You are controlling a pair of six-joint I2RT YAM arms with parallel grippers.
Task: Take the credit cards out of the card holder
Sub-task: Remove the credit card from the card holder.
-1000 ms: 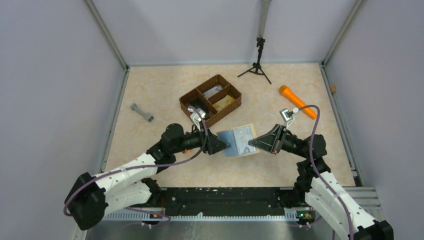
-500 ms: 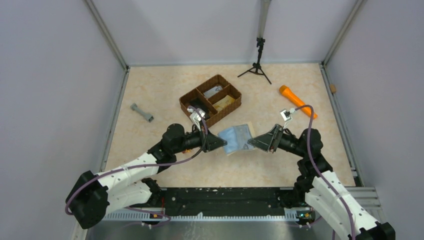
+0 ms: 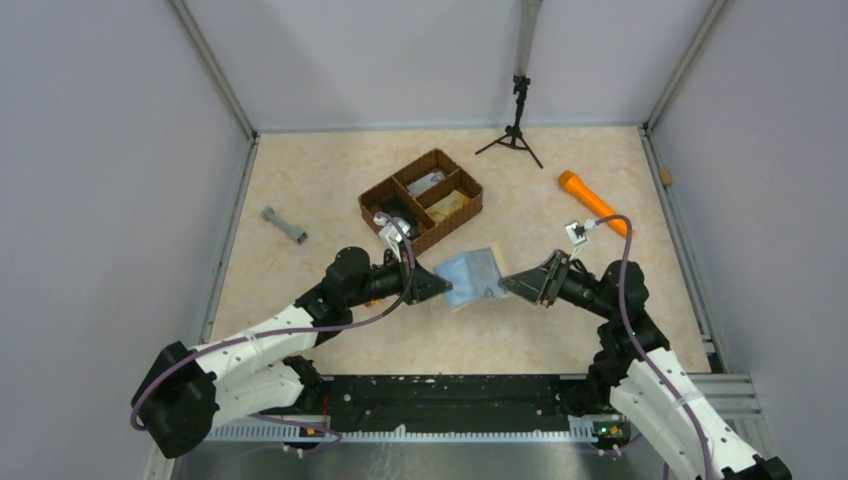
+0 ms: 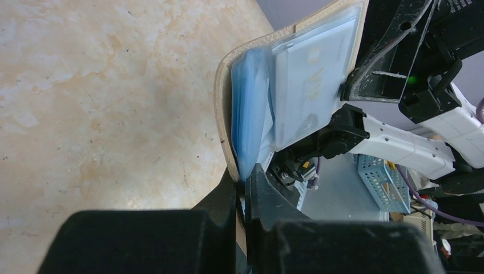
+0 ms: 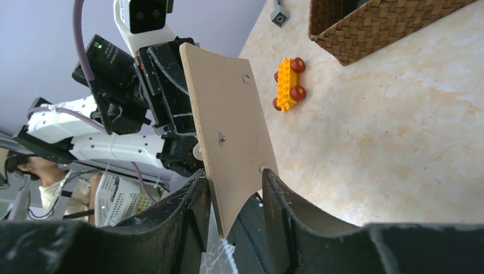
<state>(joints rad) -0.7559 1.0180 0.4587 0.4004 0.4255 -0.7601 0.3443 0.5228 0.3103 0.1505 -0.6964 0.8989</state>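
Just nearer than the wicker tray [image 3: 372,203], the card holder [image 3: 472,277] hangs above the surface [image 3: 320,170]. The left pincer [image 4: 245,177] is clenched on its edge. The right pincer [image 5: 234,182] is released, straddling the other side. The holder is light and floppy. The credit cards [image 4: 311,85], probably slick, want pinching at an exposed edge.

We see the card holder [image 3: 468,278] part-open, up off the surface [image 3: 320,180].
Its cream-beige outside carries small studs; its inside is pale blue.
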